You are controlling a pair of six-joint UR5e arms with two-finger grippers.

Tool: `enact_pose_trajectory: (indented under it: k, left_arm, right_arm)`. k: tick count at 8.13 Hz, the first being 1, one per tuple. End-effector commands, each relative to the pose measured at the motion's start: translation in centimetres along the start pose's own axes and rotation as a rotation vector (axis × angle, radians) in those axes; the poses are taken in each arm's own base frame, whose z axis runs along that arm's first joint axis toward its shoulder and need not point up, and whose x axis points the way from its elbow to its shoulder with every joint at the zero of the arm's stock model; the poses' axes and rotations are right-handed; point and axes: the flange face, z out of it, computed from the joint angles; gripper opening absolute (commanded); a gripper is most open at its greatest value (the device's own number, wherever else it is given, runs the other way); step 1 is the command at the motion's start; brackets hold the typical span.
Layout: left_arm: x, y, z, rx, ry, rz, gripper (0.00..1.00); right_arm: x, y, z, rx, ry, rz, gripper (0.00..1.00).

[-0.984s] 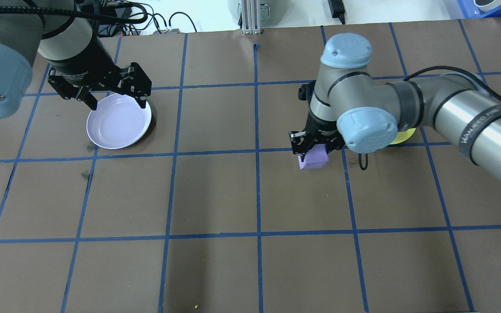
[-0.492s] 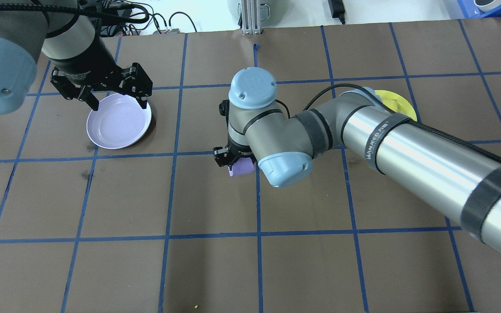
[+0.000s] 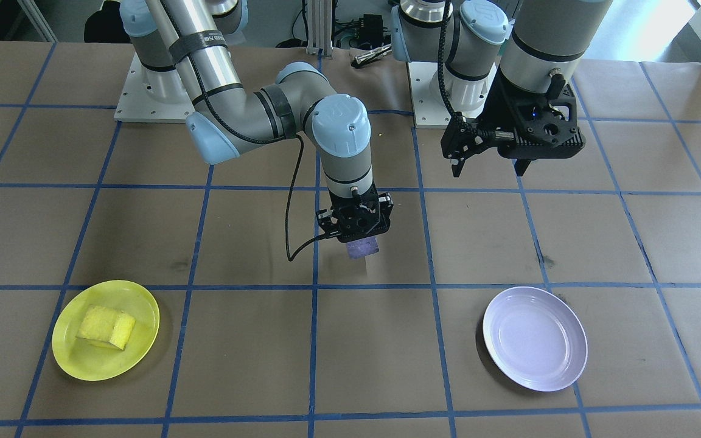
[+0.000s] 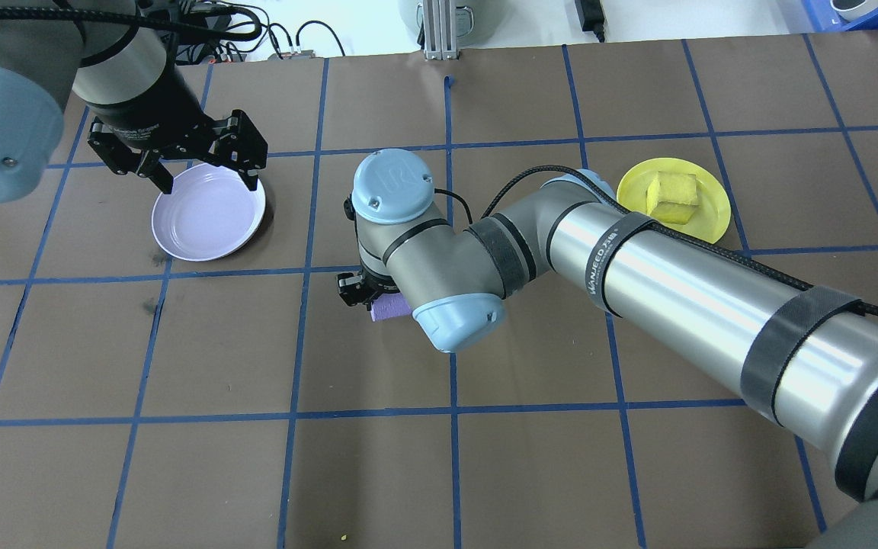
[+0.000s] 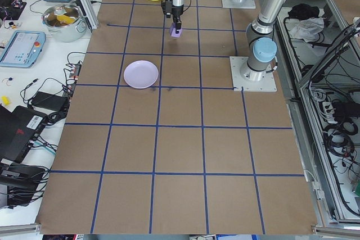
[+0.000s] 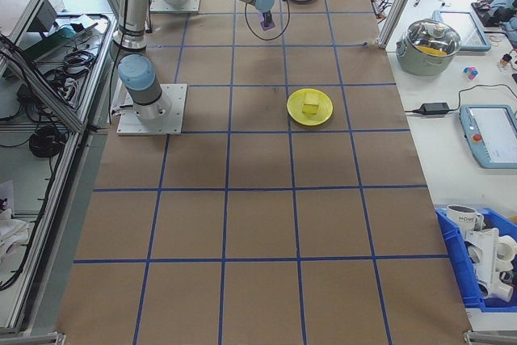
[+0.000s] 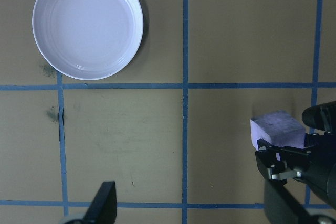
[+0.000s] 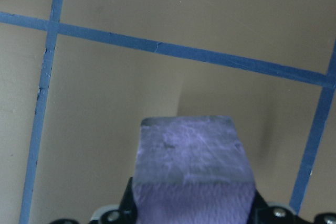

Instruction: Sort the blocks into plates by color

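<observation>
Silver arms, pale-blue joint caps, black tools

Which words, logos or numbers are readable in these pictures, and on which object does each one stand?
"WANJEED", followed by characters too small to read: black strap around the right arm.
"UR" logo: blue joint cap of the right arm.
White print on the body of the left gripper: too blurred to read.
</observation>
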Motion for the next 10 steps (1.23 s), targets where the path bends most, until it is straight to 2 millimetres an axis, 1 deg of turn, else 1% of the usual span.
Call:
enact_pose_trajectory:
  k: [1, 2, 3, 4, 5, 6, 7, 8, 9, 10]
  left_arm:
    - [0.0, 0.4, -0.1, 0.001, 0.001, -0.006, 1.0]
    - [0.1, 0.3, 0.1, -0.005, 0.004, -0.002, 1.0]
    - [0.1, 0.3, 0.4, -0.025, 0.003, -0.002, 1.0]
    - [0.2, 0.4, 0.5, -0.03, 0.012, -0.006, 1.0]
    - [0.6, -0.1, 1.1, -0.028, 0.013, 0.0, 1.0]
    - [0.8, -0.1, 1.2, -0.029, 0.014, -0.005, 1.0]
    - [1.0, -0.1, 1.1, -0.029, 0.014, 0.0, 1.0]
    - [1.7, -0.1, 1.6, -0.038, 0.016, 0.0, 1.0]
    - [4.1, -0.1, 2.3, -0.05, 0.006, -0.015, 1.0]
    - [7.2, 0.0, 3.4, -0.055, 0.004, -0.059, 1.0]
  right_arm:
    - [-0.1, 0.1, 0.0, -0.001, 0.005, 0.003, 1.0]
    - [-0.1, 0.1, -0.2, 0.002, 0.005, 0.003, 1.0]
    - [0.4, -0.3, -0.8, 0.007, 0.006, 0.01, 1.0]
    - [1.6, -0.8, -3.0, 0.038, 0.0, 0.024, 1.0]
    - [4.8, -1.9, -6.0, 0.053, 0.004, 0.059, 1.0]
    - [9.4, -2.7, -9.4, 0.046, 0.015, 0.102, 1.0]
    - [14.1, -3.1, -12.6, 0.045, 0.026, 0.165, 1.0]
    - [18.6, -3.0, -15.8, 0.024, 0.037, 0.224, 1.0]
    - [22.0, -3.1, -19.6, 0.0, 0.042, 0.292, 1.0]
    - [23.7, -2.8, -23.4, -0.065, 0.075, 0.331, 1.0]
